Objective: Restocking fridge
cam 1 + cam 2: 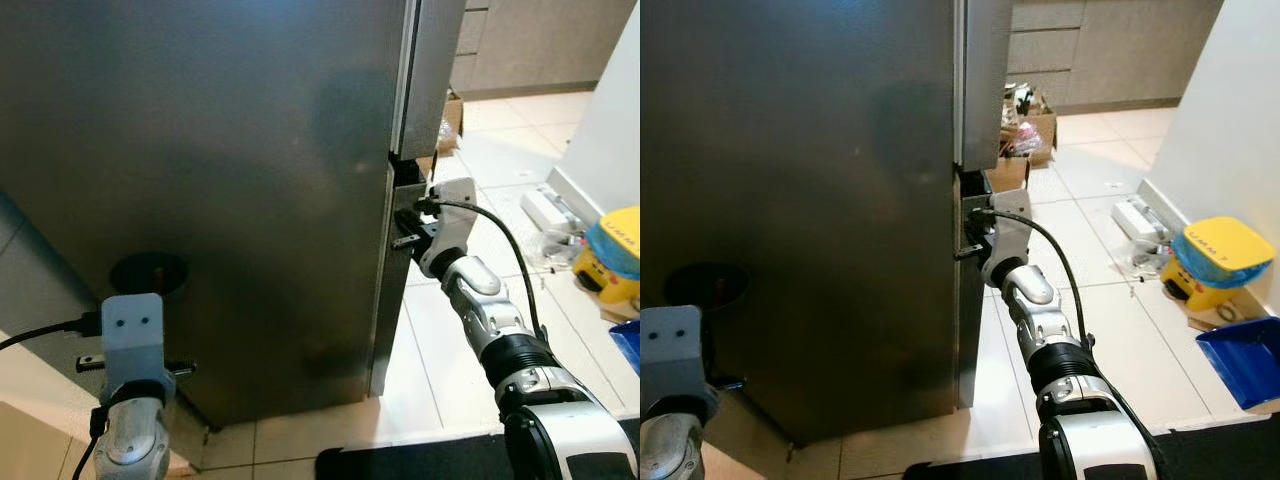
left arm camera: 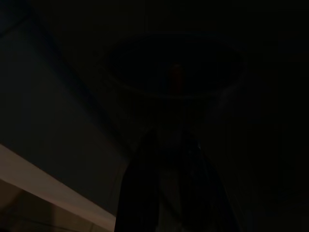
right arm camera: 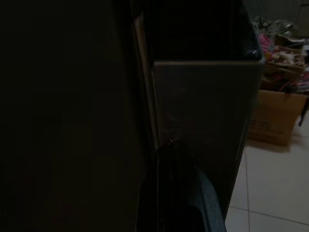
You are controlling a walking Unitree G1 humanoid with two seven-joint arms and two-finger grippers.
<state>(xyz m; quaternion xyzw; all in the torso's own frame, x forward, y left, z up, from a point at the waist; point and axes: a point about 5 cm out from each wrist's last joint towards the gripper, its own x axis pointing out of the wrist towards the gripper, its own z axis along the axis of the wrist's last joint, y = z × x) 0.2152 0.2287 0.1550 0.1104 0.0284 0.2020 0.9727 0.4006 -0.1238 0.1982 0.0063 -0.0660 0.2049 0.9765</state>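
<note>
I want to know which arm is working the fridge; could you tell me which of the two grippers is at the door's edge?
The right gripper: it reaches into the gap at the fridge door's edge. The left gripper hangs apart, before the fridge's side wall.

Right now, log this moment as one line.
fridge door closed | right gripper at door edge | left gripper raised before fridge's side wall

Tall, dark steel fridge (image 1: 230,190) stands upright, closed.
</note>
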